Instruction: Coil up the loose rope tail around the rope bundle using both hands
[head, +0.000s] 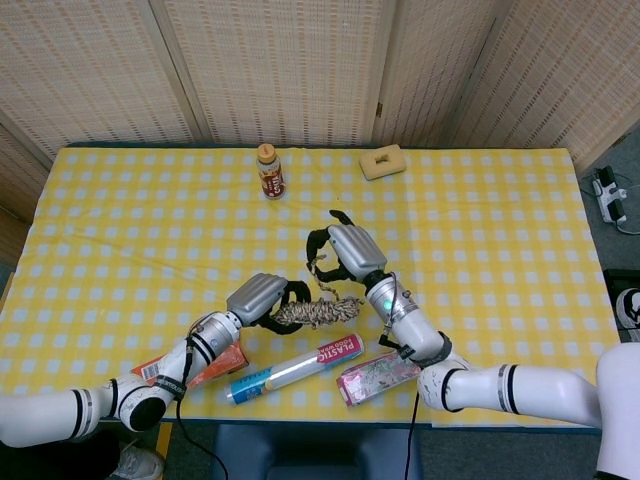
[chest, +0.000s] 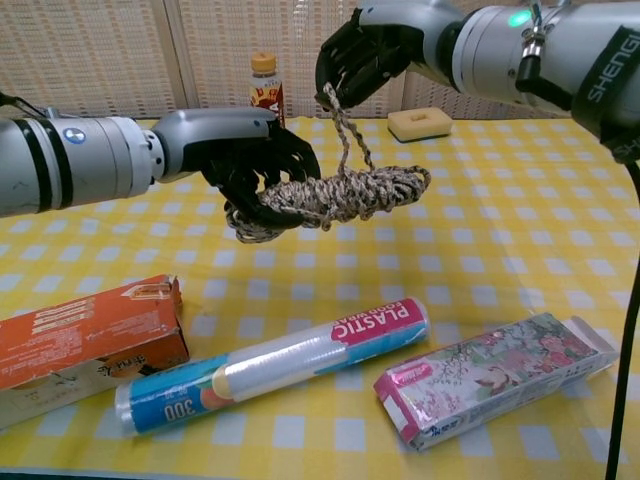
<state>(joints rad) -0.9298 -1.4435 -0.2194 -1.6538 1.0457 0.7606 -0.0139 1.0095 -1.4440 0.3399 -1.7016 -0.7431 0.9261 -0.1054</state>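
Two robot arms reach over a bench (head: 120, 210) covered in a yellow checked cloth. The left hand (chest: 250, 160) grips the left end of a rope bundle (chest: 345, 195), fingers wrapped round it, holding it level above the bench near the middle. The right hand (chest: 368, 48) is higher and just to the right, its fingers closed on the rope tail (chest: 348, 140). The tail runs down from that hand to the middle of the bundle, fairly taut.

On the near part of the bench, below the bundle, lies a roll of plastic wrap (chest: 275, 365). An orange box (chest: 85, 335) lies to its left and a flowered box (chest: 495, 375) to its right, each just beside the roll. At the far edge stand a small bottle (head: 268, 170) with an orange cap and, further right, a tan sponge (head: 382, 160). Woven screens (head: 280, 65) line the wall behind the bench.
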